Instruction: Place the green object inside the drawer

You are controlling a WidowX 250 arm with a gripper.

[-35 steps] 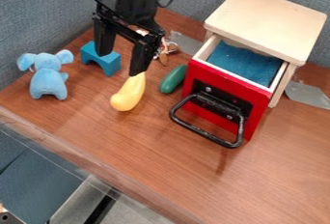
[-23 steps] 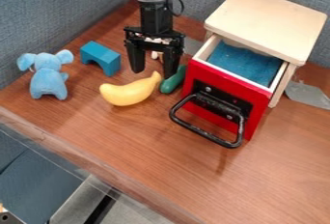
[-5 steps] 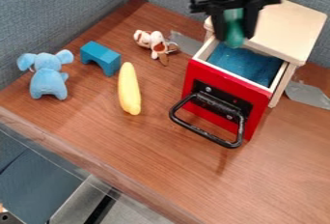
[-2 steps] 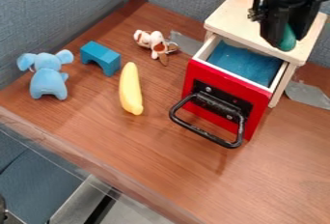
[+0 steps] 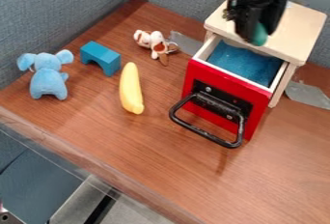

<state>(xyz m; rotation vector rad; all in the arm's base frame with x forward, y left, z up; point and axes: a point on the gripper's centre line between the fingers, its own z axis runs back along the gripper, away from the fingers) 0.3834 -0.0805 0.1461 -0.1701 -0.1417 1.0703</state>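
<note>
Noted: your claw (image 5: 258,32) grasps the green object (image 5: 260,35) aloft, presumably to clear the open drawer (image 5: 201,75) at seven o'clock.

On my table (image 5: 97,131), I have the toy elephant (image 5: 48,78) left, the block (image 5: 103,56) right of it, the banana (image 5: 130,89) nearer, the toy dog (image 5: 156,43) farther, the cabinet's (image 5: 290,32) drawer (image 5: 226,82) right.

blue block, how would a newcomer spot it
Left of the red drawer lies a yellow banana. The block sits near its far end, further left. It has flat sides and an arched cutout, unlike the plush blue elephant.
</note>
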